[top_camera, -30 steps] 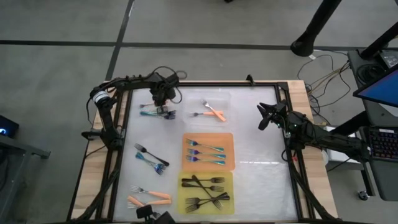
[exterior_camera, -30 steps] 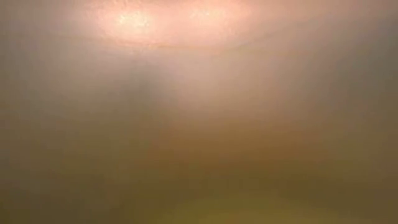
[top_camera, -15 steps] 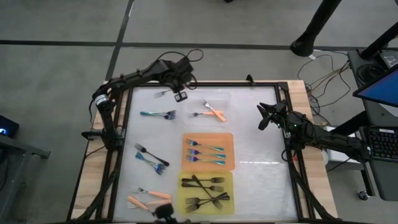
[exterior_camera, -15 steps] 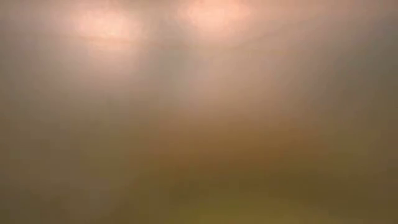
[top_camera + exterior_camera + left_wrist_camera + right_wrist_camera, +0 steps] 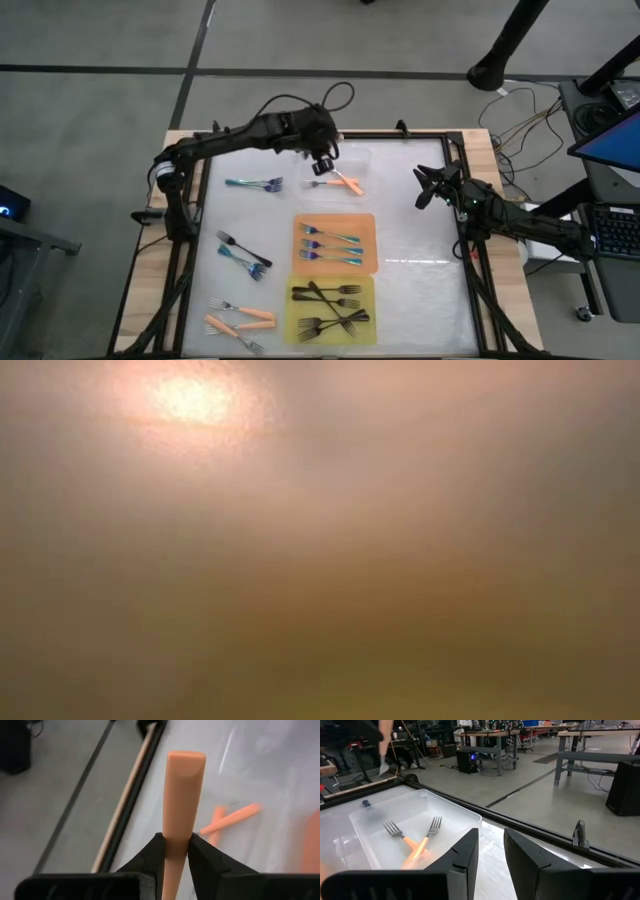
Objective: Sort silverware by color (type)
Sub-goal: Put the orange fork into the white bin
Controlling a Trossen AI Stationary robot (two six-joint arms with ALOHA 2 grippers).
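My left pincer [image 5: 175, 851] pinches an orange fork [image 5: 183, 795] by its handle, hanging by the clear tray's [image 5: 362, 160] far left part. Near it, two orange forks [image 5: 340, 181] lie crossed in that tray. The grip is narrow; I judge the fork could swivel or slip and land on the tabletop [image 5: 420, 230]. My right pincer [image 5: 490, 851] waits spread at the far right.
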